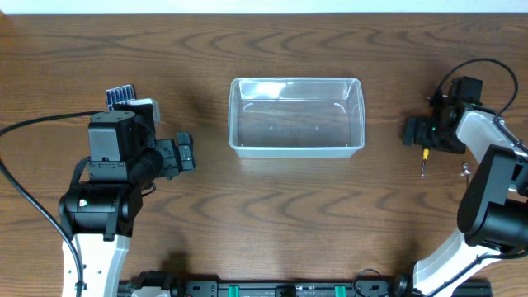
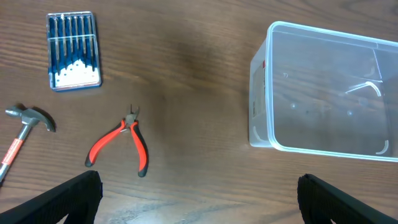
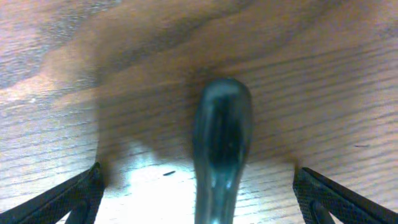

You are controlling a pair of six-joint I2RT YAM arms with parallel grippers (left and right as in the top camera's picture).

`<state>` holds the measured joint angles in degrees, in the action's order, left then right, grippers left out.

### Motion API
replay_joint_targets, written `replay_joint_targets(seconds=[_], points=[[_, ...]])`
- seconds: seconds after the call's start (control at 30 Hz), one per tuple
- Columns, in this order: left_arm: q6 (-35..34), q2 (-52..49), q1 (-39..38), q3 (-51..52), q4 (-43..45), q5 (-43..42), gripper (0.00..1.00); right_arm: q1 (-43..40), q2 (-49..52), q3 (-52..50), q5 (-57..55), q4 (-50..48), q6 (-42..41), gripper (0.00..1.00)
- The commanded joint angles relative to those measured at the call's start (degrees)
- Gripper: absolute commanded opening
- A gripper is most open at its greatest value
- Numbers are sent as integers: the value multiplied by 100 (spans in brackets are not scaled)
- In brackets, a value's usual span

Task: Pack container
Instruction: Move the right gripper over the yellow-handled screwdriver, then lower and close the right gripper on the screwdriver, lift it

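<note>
Clear container [image 1: 297, 150] sits upright mid-table, long side running across the overhead view, between the two arms. Left gripper [image 2: 199, 202] hovers to its left, jaws spread wide, nothing held. On the wooden table [image 1: 272, 223] in that wrist view lie red-handled pliers [image 2: 121, 142], a hammer [image 2: 25, 124] and a blue bit case [image 2: 73, 51], all apart from the container. Right gripper [image 3: 199, 199] is low over the table on the container's right, jaws wide. A dark rounded handle [image 3: 221, 124] lies between them, unclamped.
</note>
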<state>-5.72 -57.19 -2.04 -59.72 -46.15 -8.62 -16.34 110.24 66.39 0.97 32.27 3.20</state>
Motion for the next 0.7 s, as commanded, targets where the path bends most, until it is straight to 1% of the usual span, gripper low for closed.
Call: replay_joint_targets(seconds=[0.0,0.1,0.23,0.3,0.4,0.47,0.57,0.67], points=[[98,-4,-2,-127,-11,28,98,-109,262,-52,-35,120,2,99],[98,-4,-2,-127,-11,26,98,-109,262,-52,-31,153,2,96],[98,-4,-2,-127,-11,26,98,-109,262,-52,-28,210,2,83],[98,-4,-2,-127,-11,26,98,-109,262,-52,-24,243,0,79],[98,-4,-2,-127,-11,26,98,-109,262,-52,-26,275,2,76],[98,-4,-2,-127,-11,26,98,-109,262,-52,-26,286,2,72],[98,-4,-2,-127,-11,26,98,-109,262,-52,-24,291,-11,62],[98,-4,-2,-127,-11,26,98,-107,262,-52,0,308,-59,55]])
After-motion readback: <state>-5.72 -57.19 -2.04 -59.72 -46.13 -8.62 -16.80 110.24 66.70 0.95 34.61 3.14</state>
